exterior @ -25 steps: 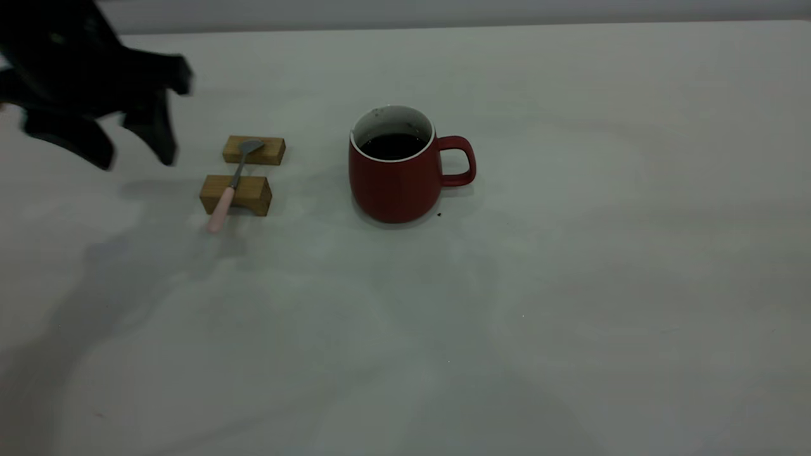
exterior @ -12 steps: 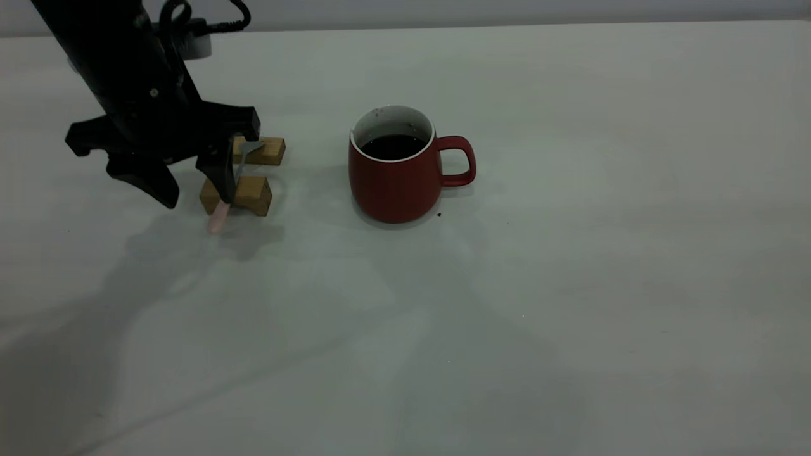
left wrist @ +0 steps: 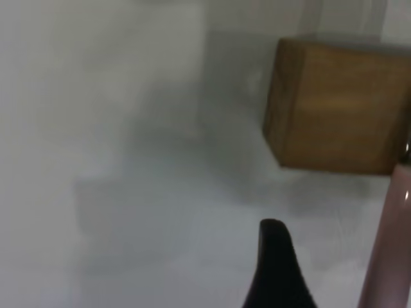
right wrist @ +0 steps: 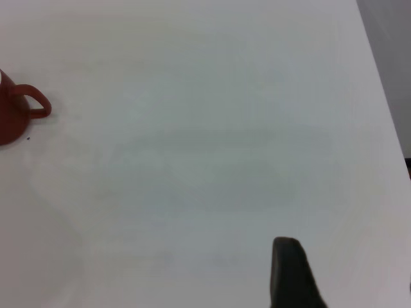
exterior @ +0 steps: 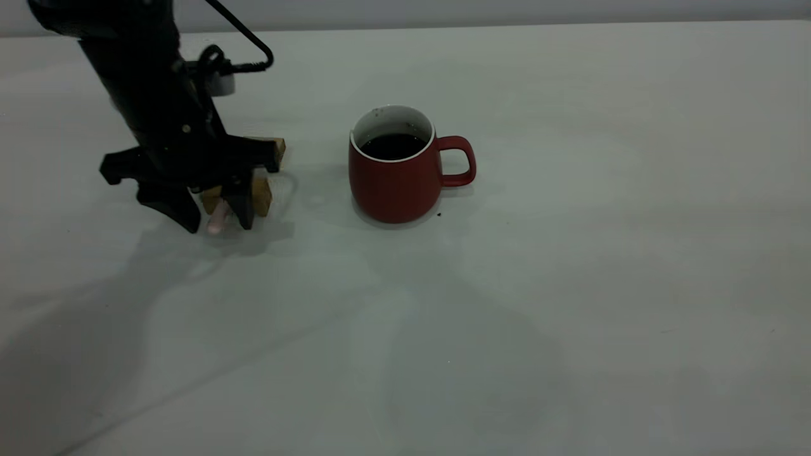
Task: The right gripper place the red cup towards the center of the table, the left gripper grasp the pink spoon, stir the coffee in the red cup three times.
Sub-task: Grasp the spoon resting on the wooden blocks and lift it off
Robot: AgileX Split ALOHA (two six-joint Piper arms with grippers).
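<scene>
The pink spoon (exterior: 217, 216) lay across two wooden blocks (exterior: 256, 190) toward the table's (exterior: 570, 285) left edge, its pale handle end poking out past the nearer block and down toward the tabletop. Most of its neck and bowl were hidden behind the left end effector (exterior: 217, 218). That end effector stood low over the blocks, pointing down, its fingers (exterior: 241, 206) spread wide with the spoon's handle between them; no contact with the handle could be made out. In the left wrist view the handle (left wrist: 385, 250) ran beside one black fingertip (left wrist: 276, 266), apart from it, with the nearer block (left wrist: 331, 106) just behind.

The red cup (exterior: 396, 180) stood upright near the middle of the table, well apart from the blocks, its handle turned toward the right edge. The coffee (exterior: 393, 146) sat dark and round below the white rim.

The right end effector was outside the exterior view. Only one dark fingertip (right wrist: 290, 273) of it showed in the right wrist view, above bare tabletop well away from the cup (right wrist: 16, 115), and whether it was spread or closed could not be told.
</scene>
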